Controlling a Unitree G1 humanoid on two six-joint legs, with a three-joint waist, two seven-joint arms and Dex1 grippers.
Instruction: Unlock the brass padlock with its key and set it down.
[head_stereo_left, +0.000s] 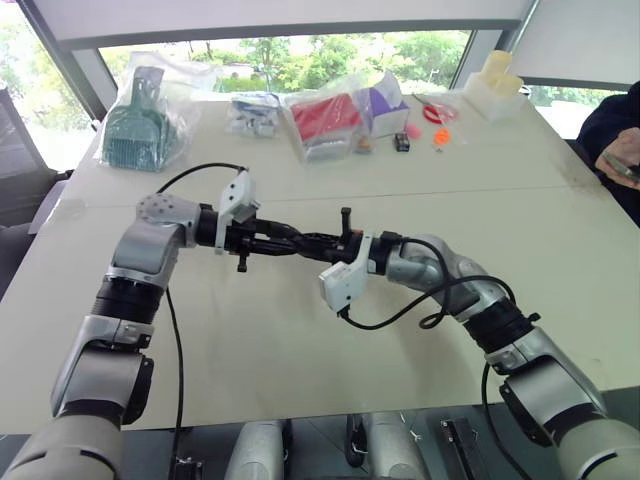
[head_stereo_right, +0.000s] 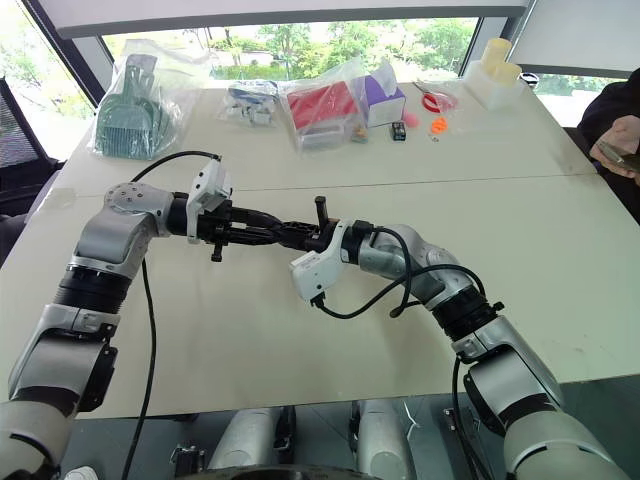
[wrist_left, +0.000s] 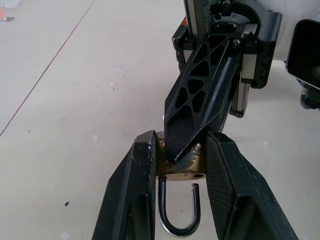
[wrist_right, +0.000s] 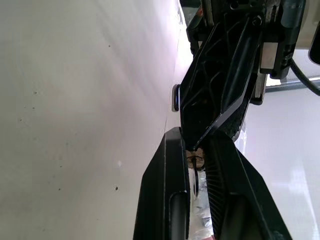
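The brass padlock (wrist_left: 181, 165) is clamped by its body between the fingers of my left gripper (wrist_left: 179, 139), above the middle of the pale table (head_stereo_left: 300, 340). Its thin silvery shackle (wrist_left: 177, 227) hangs open, one end free of the body. My right gripper (wrist_right: 196, 146) comes in from the opposite side, tip to tip with the left (head_stereo_left: 312, 240). It is closing on the key (wrist_right: 194, 181), whose small looped head shows between its fingers, right at the padlock's brass body. The key's blade is hidden.
Along the table's far side lie a bagged green brush set (head_stereo_left: 140, 125), a bagged red item (head_stereo_left: 325, 118), a purple box (head_stereo_left: 385, 105), a small black box (head_stereo_left: 402, 141) and white containers (head_stereo_left: 497, 80). A person's hand (head_stereo_left: 620, 165) shows at the right edge.
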